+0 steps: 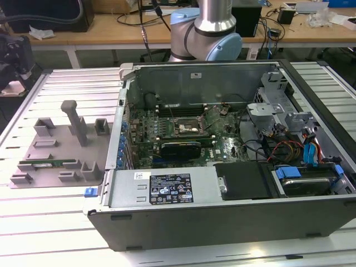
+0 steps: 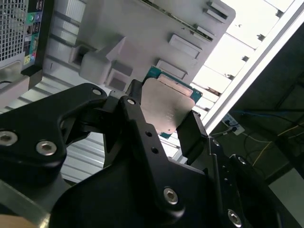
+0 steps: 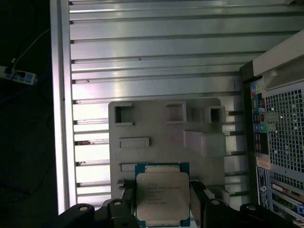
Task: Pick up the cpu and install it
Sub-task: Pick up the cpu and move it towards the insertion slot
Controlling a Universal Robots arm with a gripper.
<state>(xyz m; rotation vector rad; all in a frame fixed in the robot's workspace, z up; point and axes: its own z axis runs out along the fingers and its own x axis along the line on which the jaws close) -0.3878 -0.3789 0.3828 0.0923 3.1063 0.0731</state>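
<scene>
Gripper pinching cpu by opposite edges: flat square, matte silver lid, thin teal-green rim.

My arm is showing a brushed silver tube above rounded grey joint housings, which are carrying pale blue caps. My hand is wearing matte black all over, its thick links looking like flat plates with bevelled edges. Round silver screws are sitting sunk in those plates, and small dark holes are dotting one link in a row. My fingers are ending in blunt black blocks, plain and unmarked in both wrist views
</scene>
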